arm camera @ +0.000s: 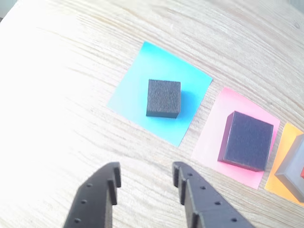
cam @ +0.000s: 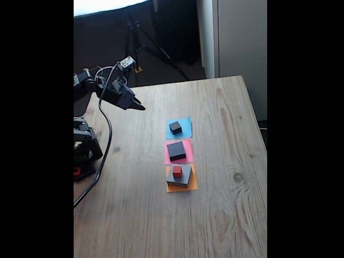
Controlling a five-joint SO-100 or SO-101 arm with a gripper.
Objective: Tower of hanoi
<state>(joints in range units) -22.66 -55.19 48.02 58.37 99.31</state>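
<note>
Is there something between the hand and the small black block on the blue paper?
Nothing visible. In the wrist view the open hand faces the small black block on the blue paper, with only bare table between them.

Daylight fills both pictures. In the fixed view, black bars flank a soft, slightly hazy picture, with a blown-out white patch at the top. In the wrist view, glare washes the counter (arm camera: 57,95) nearly white toward the left edge, while the smallest black block (arm camera: 164,98) casts a short shadow to its right.
</note>
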